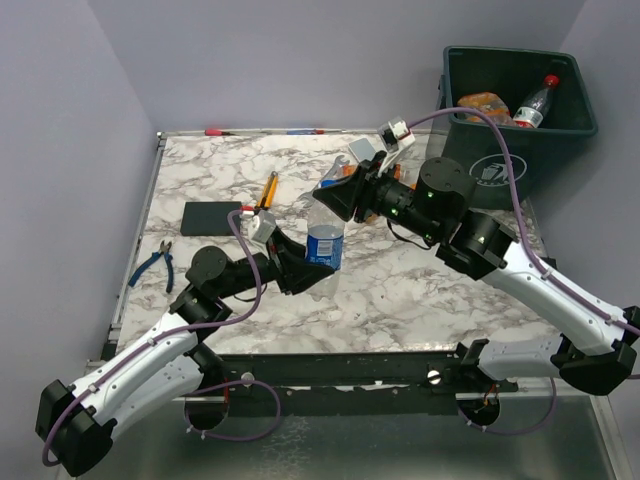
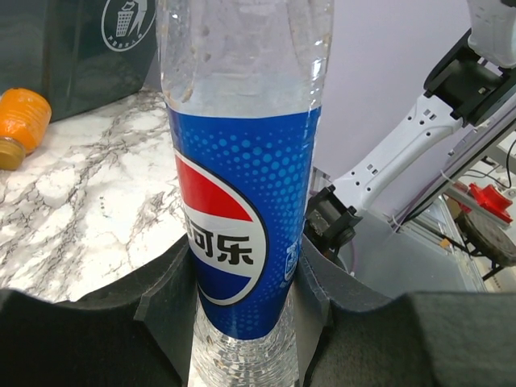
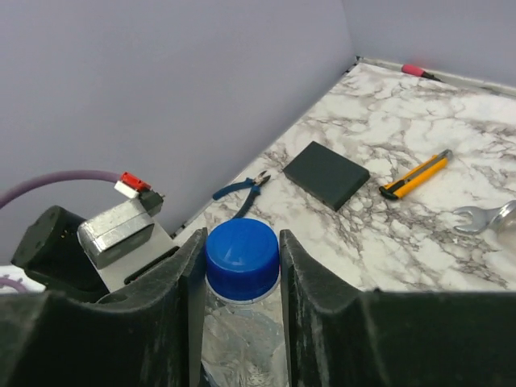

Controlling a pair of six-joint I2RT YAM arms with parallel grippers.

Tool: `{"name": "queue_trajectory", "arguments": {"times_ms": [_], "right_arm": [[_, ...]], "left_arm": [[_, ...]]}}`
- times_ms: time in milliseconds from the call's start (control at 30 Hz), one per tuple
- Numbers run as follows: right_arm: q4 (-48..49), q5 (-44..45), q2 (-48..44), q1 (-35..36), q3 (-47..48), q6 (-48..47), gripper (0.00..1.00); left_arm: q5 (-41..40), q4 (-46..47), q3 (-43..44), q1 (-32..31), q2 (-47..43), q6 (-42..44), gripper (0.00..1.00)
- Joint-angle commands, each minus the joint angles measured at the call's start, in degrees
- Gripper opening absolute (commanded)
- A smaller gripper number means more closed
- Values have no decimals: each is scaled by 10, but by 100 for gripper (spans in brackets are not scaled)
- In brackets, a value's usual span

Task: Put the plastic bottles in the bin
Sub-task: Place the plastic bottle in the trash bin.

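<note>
Upright near the middle of the table: a clear bottle with blue label and blue cap, well apart from the bin at the far right corner. Clamped low on the label by the left gripper, fingers pressed to both sides. Base cut off in the left wrist view, but bottle lifted off the marble. Pinched at the cap by the right gripper, pads tight against both sides of it in the right wrist view. Cap partly hidden under that gripper from above.

Inside the bin: a red-capped bottle and an orange thing, too blurred to name. Beside the bin wall in the left wrist view: an orange bottle lying on the marble, partly cut off by the frame edge.

On the left of the table: pliers, dark block, yellow knife. Wrench cut off at the right wrist view's edge.
</note>
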Motion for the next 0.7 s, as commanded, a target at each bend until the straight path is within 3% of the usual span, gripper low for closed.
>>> {"name": "queue_trajectory", "arguments": {"times_ms": [0, 67, 133, 167, 367, 433, 533, 667], "right_arm": [[-20, -2, -3, 2, 22, -4, 23], [-25, -4, -6, 2, 23, -7, 3], [-33, -3, -13, 2, 23, -8, 0], [-38, 0, -19, 2, 25, -11, 0], [-100, 40, -59, 2, 51, -44, 0], [-125, 75, -74, 2, 68, -74, 0], [-147, 176, -97, 2, 103, -149, 0], [-32, 348, -133, 2, 106, -281, 0]], "left_arm": [[-9, 14, -5, 1, -11, 10, 29], [-16, 10, -5, 1, -13, 8, 48], [-39, -3, -4, 2, -20, 11, 85], [-58, -15, -3, 1, -26, 15, 97], [-240, -89, -4, 2, -100, 72, 99], [-338, -141, 4, 1, -123, 95, 99], [-537, -191, -4, 1, -156, 109, 99], [-630, -214, -25, 1, -174, 157, 99]]}}
